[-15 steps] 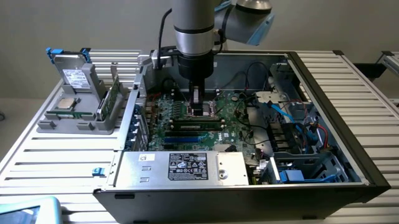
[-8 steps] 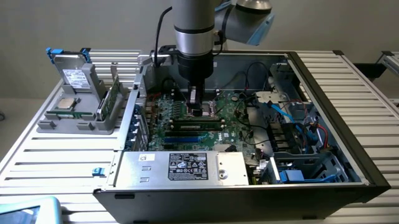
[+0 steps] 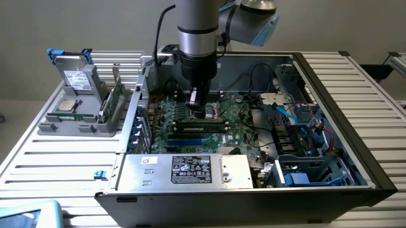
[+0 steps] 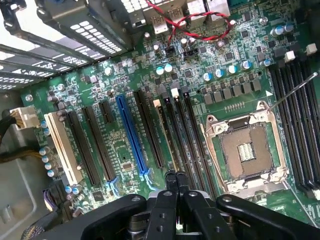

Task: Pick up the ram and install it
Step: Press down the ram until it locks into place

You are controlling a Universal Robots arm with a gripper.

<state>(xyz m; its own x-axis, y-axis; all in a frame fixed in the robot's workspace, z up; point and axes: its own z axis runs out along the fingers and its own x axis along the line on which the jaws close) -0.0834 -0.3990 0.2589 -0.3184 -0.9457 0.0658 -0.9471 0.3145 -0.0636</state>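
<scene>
The ram [image 3: 201, 125], a long thin green stick with dark chips, stands on edge in a motherboard slot in the open computer case, just in front of the CPU socket [image 3: 209, 112]. My gripper [image 3: 194, 107] hangs low over the board behind the stick, near the socket. In the wrist view the gripper [image 4: 175, 176] is shut, fingertips together with nothing between them, above the black memory slots [image 4: 186, 135] beside the empty CPU socket [image 4: 245, 150]. A thin pale edge [image 4: 164, 131] runs along one of those slots; I cannot tell whether it is the stick.
A grey holder [image 3: 76, 127] on the exterior view's left carries a drive [image 3: 79, 78], a processor chip [image 3: 66, 105] and an upright green board [image 3: 111, 102]. A metal power supply box [image 3: 184, 171] fills the case front. Cables and drive bays [image 3: 298, 137] crowd the right.
</scene>
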